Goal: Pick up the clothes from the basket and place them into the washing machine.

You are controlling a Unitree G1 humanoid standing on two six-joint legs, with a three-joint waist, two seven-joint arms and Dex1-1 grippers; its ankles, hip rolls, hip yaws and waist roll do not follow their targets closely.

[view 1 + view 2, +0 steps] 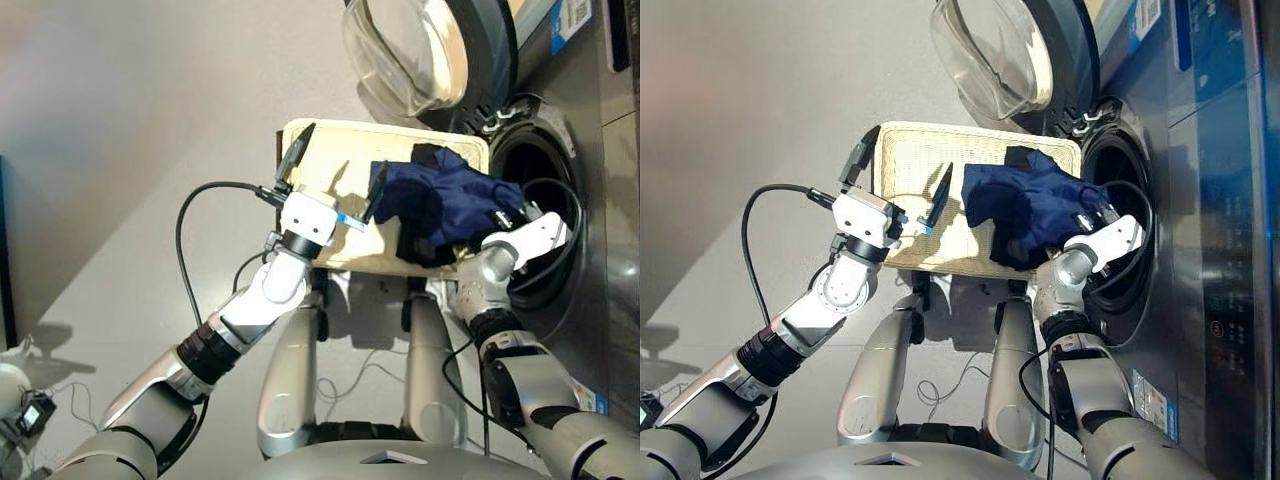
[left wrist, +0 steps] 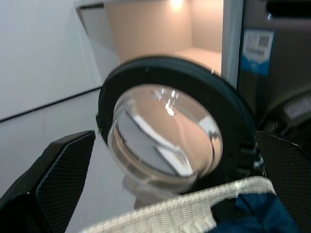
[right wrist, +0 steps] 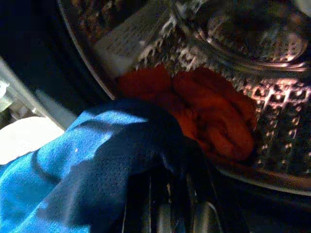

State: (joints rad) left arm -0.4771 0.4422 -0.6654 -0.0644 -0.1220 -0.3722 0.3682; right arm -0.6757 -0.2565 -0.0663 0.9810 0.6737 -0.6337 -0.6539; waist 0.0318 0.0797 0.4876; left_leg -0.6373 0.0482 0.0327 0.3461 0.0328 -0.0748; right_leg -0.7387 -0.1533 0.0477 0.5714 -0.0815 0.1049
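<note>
A pale grey floor (image 1: 120,120) fills the left half of the head views, with the cream wicker basket (image 1: 312,140) at the centre and the dark grey washing machine (image 1: 590,200) down the right edge. At centre left the left gripper (image 1: 335,172) hovers over the near left part of the basket, its two black fingers (image 1: 297,152) spread wide and holding nothing; bare wicker lies beneath it and the clothes are just to its right. In the left wrist view the same fingers frame the round glass door (image 2: 165,136), which stands swung open at the top centre of the head views, above the basket's far edge. Right of centre, the navy blue garment (image 1: 450,200) is lifted and draped from the basket's right half toward the porthole (image 1: 545,180), with the black garment (image 1: 420,245) showing beneath it at the basket's near right edge. The right gripper (image 1: 520,215) sits at the porthole's rim, wrapped in the navy cloth; its fingers are clamped on the cloth. The right wrist view shows the navy cloth in the foreground and the orange-red garment (image 3: 204,109) lying inside the steel drum (image 3: 272,97).
</note>
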